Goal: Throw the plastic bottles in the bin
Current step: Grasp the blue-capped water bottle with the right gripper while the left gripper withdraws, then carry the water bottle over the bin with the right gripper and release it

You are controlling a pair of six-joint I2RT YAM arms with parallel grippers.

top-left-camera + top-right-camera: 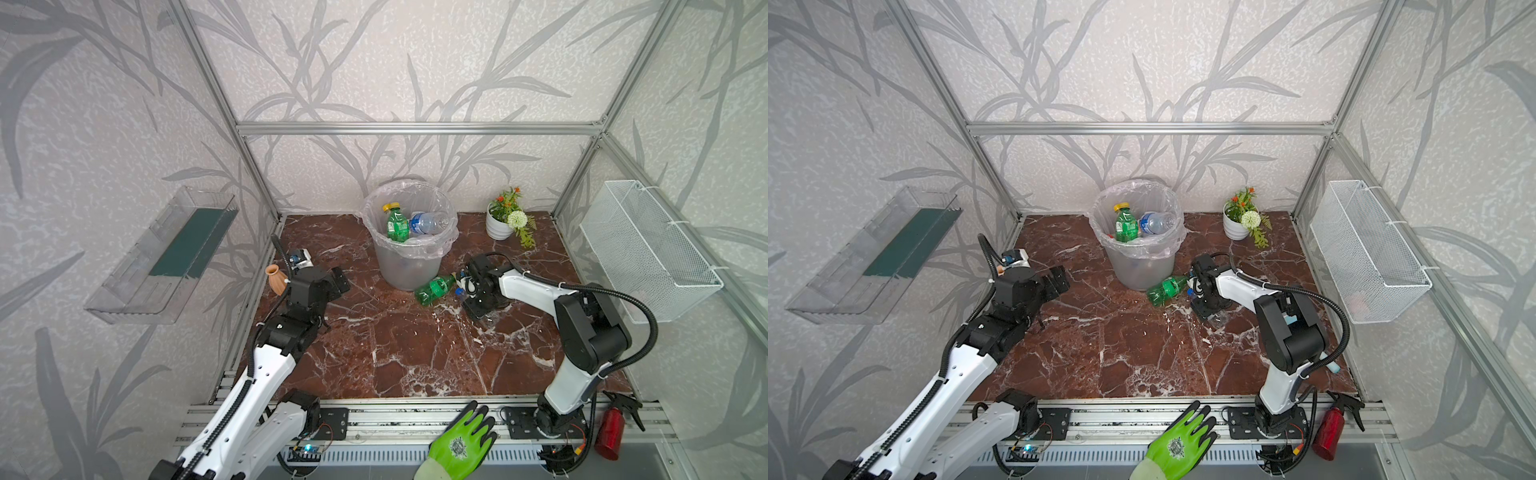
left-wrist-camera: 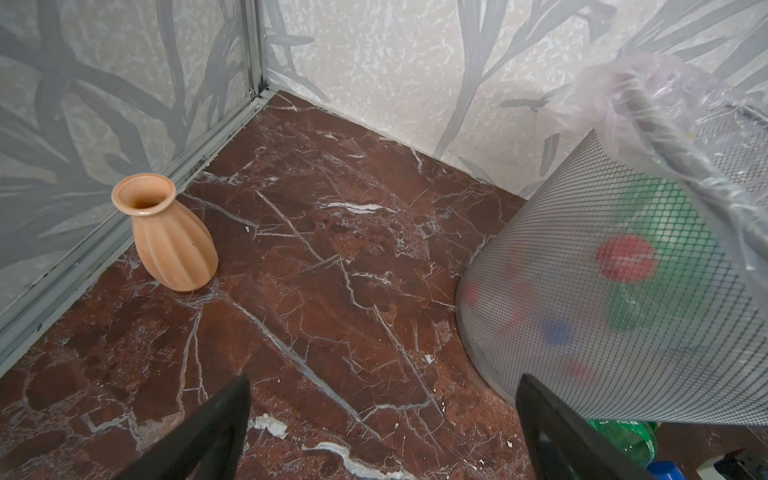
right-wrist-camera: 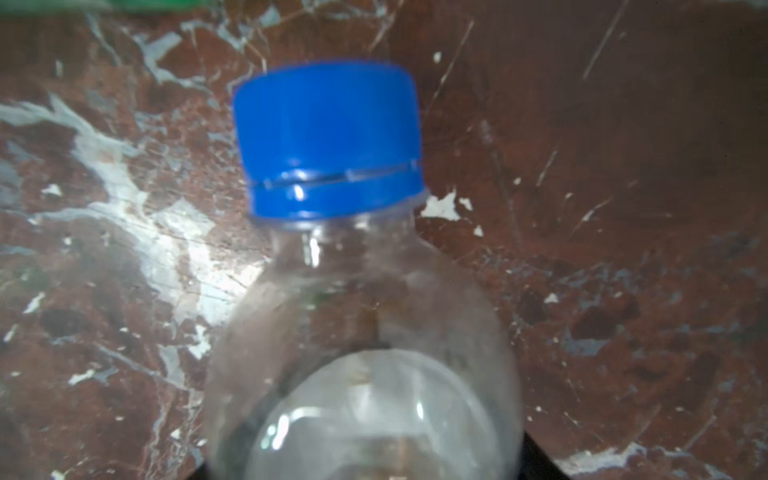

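Step in hand: pickup of the clear bottle (image 3: 361, 332), one of two plastic bottles not yet in the bin.

Right hand (image 1: 471, 293): low over the bench (image 1: 395, 353), just right of the bin (image 1: 409, 266). In the right wrist view the clear bottle lies flat on the bench between my fingers, blue cap (image 3: 328, 141) pointing away from the wrist. Dark finger edges show at both sides of its body. I cannot tell whether they already press it, so I don't log the grip as made.

Left hand (image 2: 384, 384): released, fingers spread wide with nothing between them, above the bench between the terracotta vase (image 2: 170, 237) and the bin.

Other items: the green bottle (image 1: 434, 289) lies on its side touching the foot of the bin, its neck end just beside my right hand. Inside the bin a green bottle with a yellow cap (image 1: 397, 224) and a clear one (image 1: 428, 222) sit high, near the rim.

Next move, as I judge it: confirm a firm hold on the body, which is smooth and likely to flex. Lift straight up so the green bottle is not knocked, then carry over the rim and let go. With the fill this high, a drop near the middle seems safest. The green bottle follows.
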